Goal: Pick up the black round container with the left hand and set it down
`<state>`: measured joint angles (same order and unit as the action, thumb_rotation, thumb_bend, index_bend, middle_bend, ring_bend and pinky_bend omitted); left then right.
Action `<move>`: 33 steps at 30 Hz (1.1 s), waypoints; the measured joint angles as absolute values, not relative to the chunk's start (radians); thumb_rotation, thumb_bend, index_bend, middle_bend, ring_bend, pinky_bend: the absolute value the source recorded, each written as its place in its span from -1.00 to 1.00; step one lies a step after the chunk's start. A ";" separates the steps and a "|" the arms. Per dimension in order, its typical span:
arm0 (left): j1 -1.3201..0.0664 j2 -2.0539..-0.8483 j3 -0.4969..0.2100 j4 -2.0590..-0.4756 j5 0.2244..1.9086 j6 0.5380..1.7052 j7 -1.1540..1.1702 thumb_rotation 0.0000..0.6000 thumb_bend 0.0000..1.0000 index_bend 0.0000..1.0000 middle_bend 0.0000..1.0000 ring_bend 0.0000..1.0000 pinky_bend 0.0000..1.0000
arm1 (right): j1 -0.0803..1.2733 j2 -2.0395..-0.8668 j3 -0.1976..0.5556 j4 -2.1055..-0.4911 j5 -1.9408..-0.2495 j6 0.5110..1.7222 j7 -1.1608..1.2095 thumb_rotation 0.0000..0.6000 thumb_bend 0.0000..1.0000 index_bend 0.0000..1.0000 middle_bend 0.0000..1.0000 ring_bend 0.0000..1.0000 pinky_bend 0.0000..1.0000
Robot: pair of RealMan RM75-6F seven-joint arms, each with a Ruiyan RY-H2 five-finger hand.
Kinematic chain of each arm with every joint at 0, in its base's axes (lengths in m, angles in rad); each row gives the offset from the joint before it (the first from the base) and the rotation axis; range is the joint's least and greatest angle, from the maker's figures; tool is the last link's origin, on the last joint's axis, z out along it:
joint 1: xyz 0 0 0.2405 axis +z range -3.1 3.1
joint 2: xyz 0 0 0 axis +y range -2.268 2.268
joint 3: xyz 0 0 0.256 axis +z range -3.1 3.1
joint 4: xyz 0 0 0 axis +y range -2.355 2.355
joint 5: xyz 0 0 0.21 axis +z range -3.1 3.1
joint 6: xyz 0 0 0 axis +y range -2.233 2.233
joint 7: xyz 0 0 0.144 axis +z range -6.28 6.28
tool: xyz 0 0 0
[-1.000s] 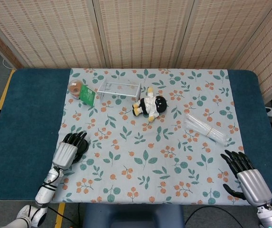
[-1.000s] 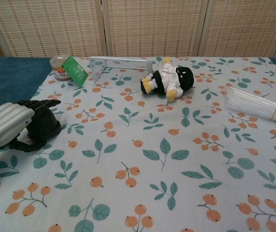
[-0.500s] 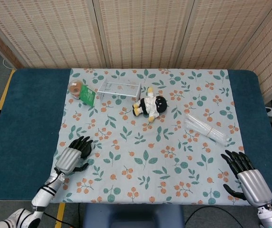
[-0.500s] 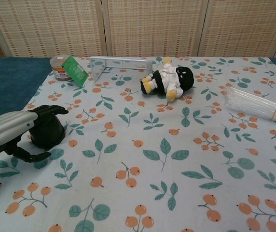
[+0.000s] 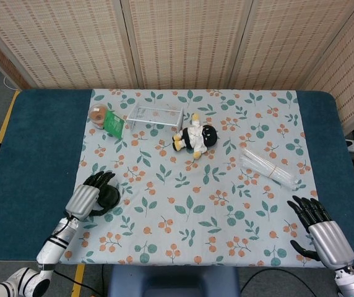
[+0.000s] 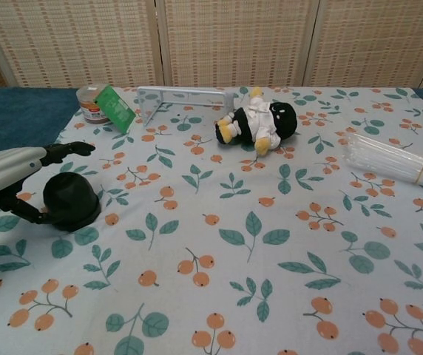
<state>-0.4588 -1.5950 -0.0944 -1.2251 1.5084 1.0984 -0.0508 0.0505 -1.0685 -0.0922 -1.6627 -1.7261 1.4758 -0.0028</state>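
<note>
- Since half a second ago, the left hand (image 6: 15,171) has lifted and its fingers have spread apart from the black round container (image 6: 71,200), which now shows more fully in the chest view.
- That container stands on the floral tablecloth (image 5: 189,185) near its left edge, resting on the cloth and no longer wrapped by the fingers.
- Left hand's upper fingers (image 6: 71,149) stretch out above the container with a gap between, while the thumb reaches down just beside its near-left side; whether it touches I cannot tell. The hand holds nothing.
- From the head view the left hand (image 5: 89,197) overlaps the container (image 5: 108,198) from the left.
- Right hand (image 5: 319,226) lies at the table's near right corner, fingers apart, holding nothing, unchanged.
- Farther back lie a black and white plush doll (image 5: 195,137), a clear plastic stand (image 5: 155,114), a green packet (image 5: 114,125) leaning by a small brown jar (image 5: 98,114), and a bundle of clear plastic straws (image 5: 268,168).
</note>
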 measured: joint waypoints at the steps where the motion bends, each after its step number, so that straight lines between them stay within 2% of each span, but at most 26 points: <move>1: -0.460 -1.594 -0.093 -1.226 1.509 1.099 -0.055 1.00 -0.37 -0.41 -0.32 -0.42 -0.60 | 0.051 -1.069 -0.092 -1.663 -1.726 1.475 -0.003 1.00 -0.64 -1.00 -1.00 -1.00 -1.00; 4: -0.466 -1.593 -0.085 -1.226 1.509 1.098 -0.059 1.00 -0.34 -0.18 -0.09 -0.22 -0.54 | 0.051 -1.069 -0.094 -1.663 -1.727 1.473 -0.005 1.00 -0.64 -1.00 -1.00 -1.00 -1.00; 9: -0.472 -1.591 -0.078 -1.226 1.498 1.090 -0.058 1.00 -0.22 -0.06 0.07 -0.05 -0.40 | 0.051 -1.067 -0.092 -1.663 -1.726 1.476 -0.002 1.00 -0.64 -1.00 -1.00 -1.00 -1.00; 13: -0.470 -1.598 -0.079 -1.219 1.511 1.130 -0.069 1.00 -0.08 0.00 0.13 0.03 -0.29 | 0.051 -1.066 -0.093 -1.664 -1.725 1.473 -0.003 1.00 -0.64 -1.00 -1.00 -1.00 -1.00; 23: -0.463 -1.579 -0.098 -1.214 1.558 1.265 -0.079 1.00 -0.03 0.00 0.12 0.03 -0.28 | 0.052 -1.066 -0.094 -1.667 -1.725 1.470 -0.008 1.00 -0.64 -1.00 -1.00 -1.00 -1.00; 30: -0.472 -1.559 -0.124 -1.141 1.459 1.172 -0.077 1.00 -0.04 -0.05 0.07 -0.02 -0.33 | 0.051 -1.066 -0.096 -1.668 -1.728 1.470 -0.012 1.00 -0.64 -1.00 -1.00 -1.00 -1.00; 33: -0.476 -1.555 -0.123 -1.105 1.432 1.124 -0.123 1.00 -0.05 -0.09 -0.01 -0.13 -0.38 | 0.051 -1.068 -0.095 -1.670 -1.727 1.470 -0.015 1.00 -0.64 -1.00 -1.00 -1.00 -1.00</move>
<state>-0.4762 -1.5553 -0.1235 -1.1053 1.4323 1.1235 -0.1235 0.0506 -1.0679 -0.0951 -1.6697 -1.7268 1.4700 -0.0151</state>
